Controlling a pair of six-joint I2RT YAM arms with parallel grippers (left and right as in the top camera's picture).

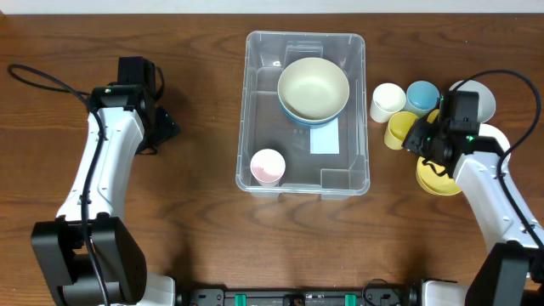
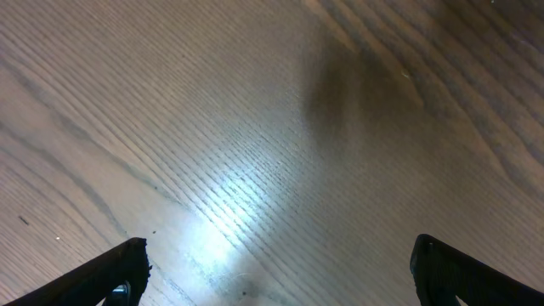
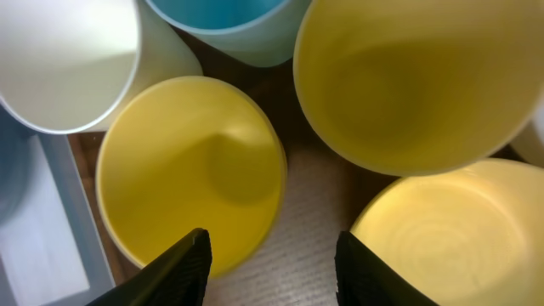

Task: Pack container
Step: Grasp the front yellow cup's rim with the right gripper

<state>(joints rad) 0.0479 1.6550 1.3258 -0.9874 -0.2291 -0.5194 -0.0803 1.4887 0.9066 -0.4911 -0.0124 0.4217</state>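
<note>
Container (image 1: 259, 93) mid tabletop (image 1: 195, 238), bowls (image 1: 313, 87) and pink cup (image 1: 267, 166) inside. Right jaws apart, either side of wall of yellow cup (image 3: 187, 161), ready to pinch, not gripping. Left jaws wide open, empty, out of way left.

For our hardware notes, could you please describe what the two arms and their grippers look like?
Both the left arm and right arm have white link shells with black joints and black bases. A thin black cable runs from each wrist. Small green lights glow near the wrists. The left gripper and right gripper have black fingers.
</note>
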